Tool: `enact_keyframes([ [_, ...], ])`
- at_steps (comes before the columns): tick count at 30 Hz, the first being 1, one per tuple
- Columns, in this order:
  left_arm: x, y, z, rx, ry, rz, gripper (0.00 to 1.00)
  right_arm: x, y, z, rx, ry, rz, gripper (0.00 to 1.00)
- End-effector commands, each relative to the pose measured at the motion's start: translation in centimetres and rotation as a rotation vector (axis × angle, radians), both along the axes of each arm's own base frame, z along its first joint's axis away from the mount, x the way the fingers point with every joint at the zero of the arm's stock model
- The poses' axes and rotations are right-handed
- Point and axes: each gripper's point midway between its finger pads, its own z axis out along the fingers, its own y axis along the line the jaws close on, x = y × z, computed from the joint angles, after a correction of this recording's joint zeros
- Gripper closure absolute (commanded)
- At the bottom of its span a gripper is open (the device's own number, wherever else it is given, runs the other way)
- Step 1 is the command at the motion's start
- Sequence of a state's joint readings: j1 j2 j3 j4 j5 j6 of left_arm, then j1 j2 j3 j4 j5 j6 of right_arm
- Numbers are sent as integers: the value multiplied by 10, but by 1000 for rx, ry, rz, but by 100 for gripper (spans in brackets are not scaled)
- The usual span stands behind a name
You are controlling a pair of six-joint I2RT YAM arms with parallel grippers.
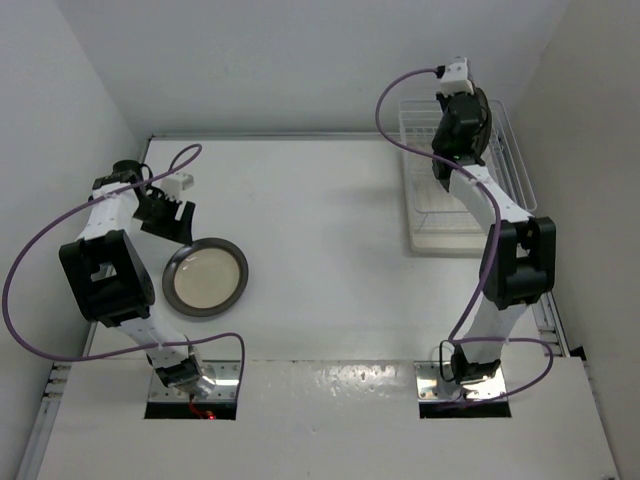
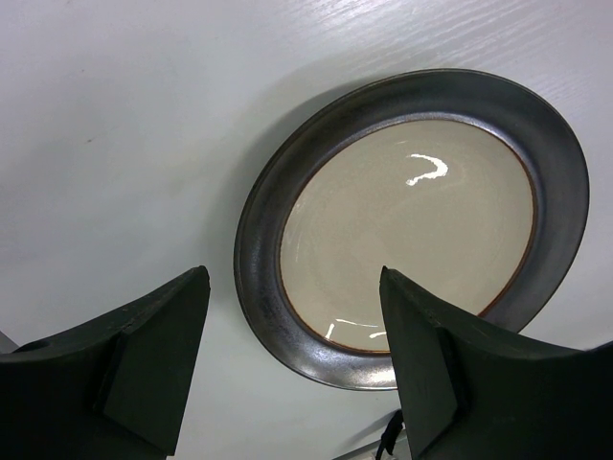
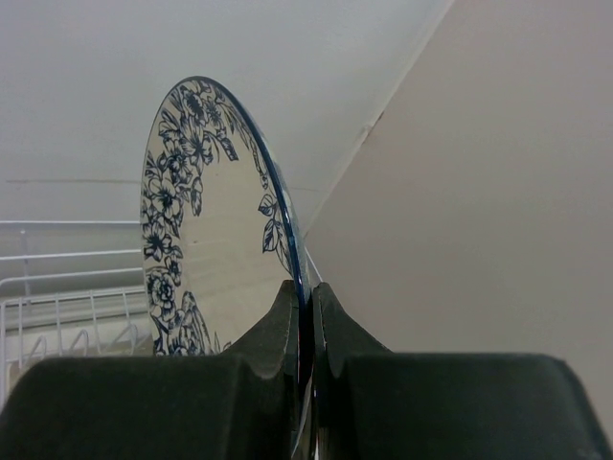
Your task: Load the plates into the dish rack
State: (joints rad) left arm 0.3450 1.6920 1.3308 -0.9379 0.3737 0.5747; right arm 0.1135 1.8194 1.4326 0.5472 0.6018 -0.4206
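While w/ plate (image 3: 206, 220), R gripper (image 3: 305, 297) aloft

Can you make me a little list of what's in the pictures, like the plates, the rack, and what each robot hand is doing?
Plates in view: two
Blue flowery plate: standing on edge, pinched at its rim by the right gripper
Dark-rimmed plate: flat on the table, cream middle
Left gripper: open, hovering over the dark-rimmed plate's edge
Dish rack: white wire, far right of the table, below the right gripper
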Motion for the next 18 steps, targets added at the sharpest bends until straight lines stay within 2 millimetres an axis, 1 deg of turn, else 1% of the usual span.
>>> enact_keyframes([
  [1, 1, -5, 8, 3, -27, -10, 23, -14, -9, 69, 57, -275, -12, 100],
  [2, 1, -5, 8, 3, -27, -10, 23, -14, -9, 68, 68, -276, -15, 100],
  [4, 1, -5, 8, 3, -27, -10, 23, -13, -10, 55, 73, -259, -19, 100],
  [6, 1, -5, 8, 3, -27, -10, 23, -16, -13, 48, 73, -252, -42, 100],
  [7, 1, -5, 8, 3, -27, -10, 23, -16, -13, 41, 71, -241, -43, 100],
  [9, 1, -5, 8, 3, -27, -10, 23, -15, -13, 36, 74, -236, -44, 100],
  [10, -1, -6, 6, 0, -18, -10, 23, -15, -11, 28, 86, -219, -37, 100],
  [14, -2, -4, 5, 8, -15, -7, 23, -17, -14, 13, 101, -201, -52, 100],
  [18, -2, -4, 5, 8, -15, -7, 23, -18, -9, -6, 125, -173, -47, 100],
])
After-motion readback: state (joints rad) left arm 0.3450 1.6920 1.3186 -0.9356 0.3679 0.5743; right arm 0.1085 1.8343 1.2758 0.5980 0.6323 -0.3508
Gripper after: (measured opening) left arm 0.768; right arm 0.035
